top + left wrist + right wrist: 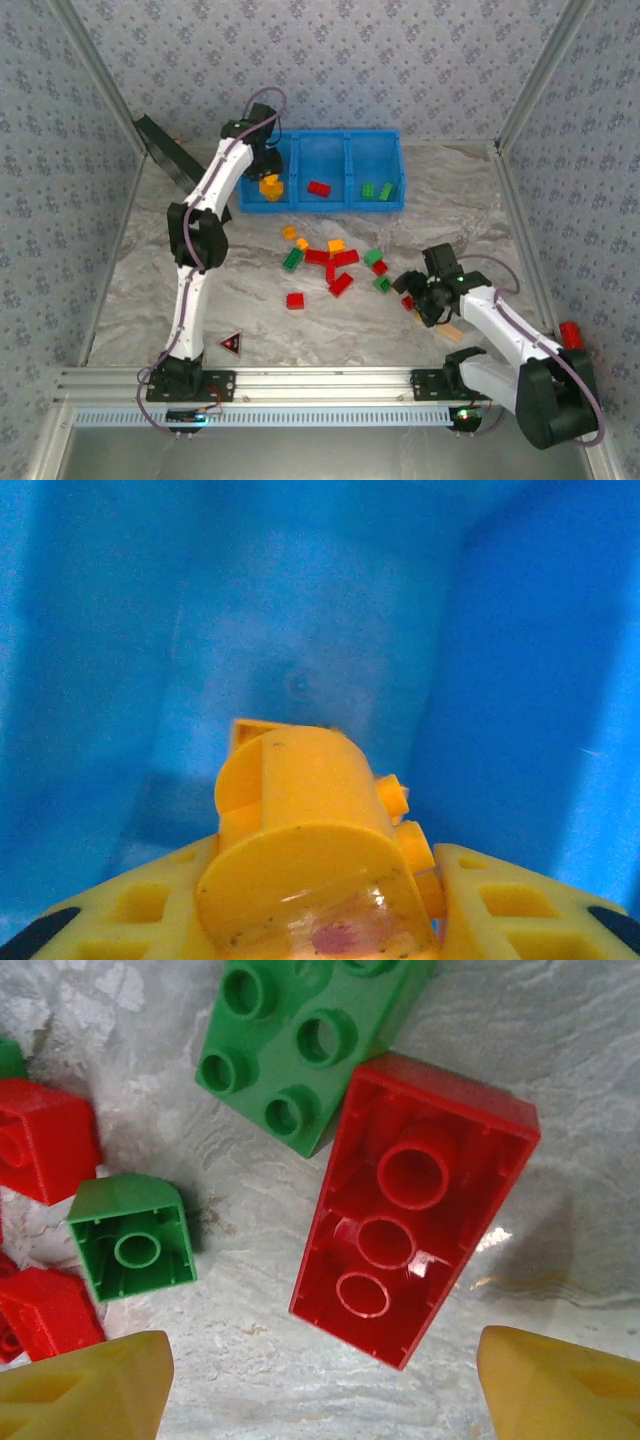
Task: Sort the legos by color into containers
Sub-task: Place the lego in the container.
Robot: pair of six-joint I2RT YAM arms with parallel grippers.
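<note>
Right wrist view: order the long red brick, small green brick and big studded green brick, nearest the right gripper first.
1. Long red brick, just ahead of the right gripper, centre-right.
2. Small green brick, left of frame.
3. Big studded green brick, top.

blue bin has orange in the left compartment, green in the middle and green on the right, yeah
No: the middle compartment holds a red lego, not green, per the top external view. In the blue bin, the orange lego on the left and green legos on the right are correct.
</note>
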